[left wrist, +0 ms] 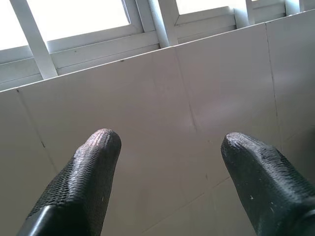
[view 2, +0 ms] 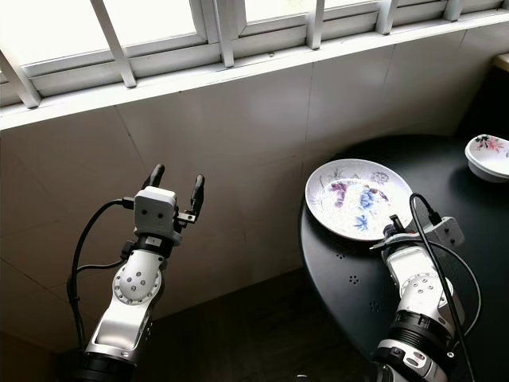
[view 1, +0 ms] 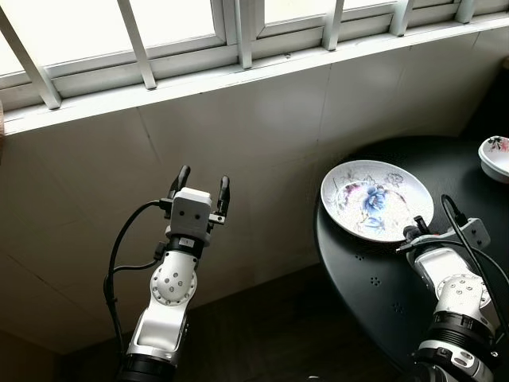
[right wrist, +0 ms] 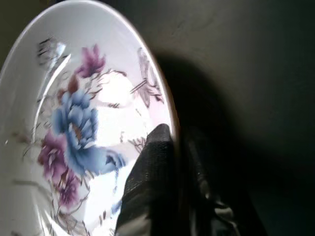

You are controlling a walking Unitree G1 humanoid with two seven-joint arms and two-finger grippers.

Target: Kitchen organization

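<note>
A white plate [view 1: 374, 199] painted with blue and purple flowers lies near the left edge of a round black table [view 1: 366, 286]. My right gripper [view 1: 415, 234] is at the plate's near rim. In the right wrist view one finger [right wrist: 150, 167] lies on the plate's inner face [right wrist: 88, 123] and the other sits under the rim, so it is shut on the plate. My left gripper [view 1: 200, 185] is raised in the air to the left of the table, open and holding nothing, facing the tiled wall [left wrist: 147, 98].
A small white flowered bowl [view 1: 497, 155] stands at the table's far right. A barred window with a sill [view 1: 238, 76] runs above the pale tiled wall. Dark floor [view 1: 270, 334] lies between my left arm and the table.
</note>
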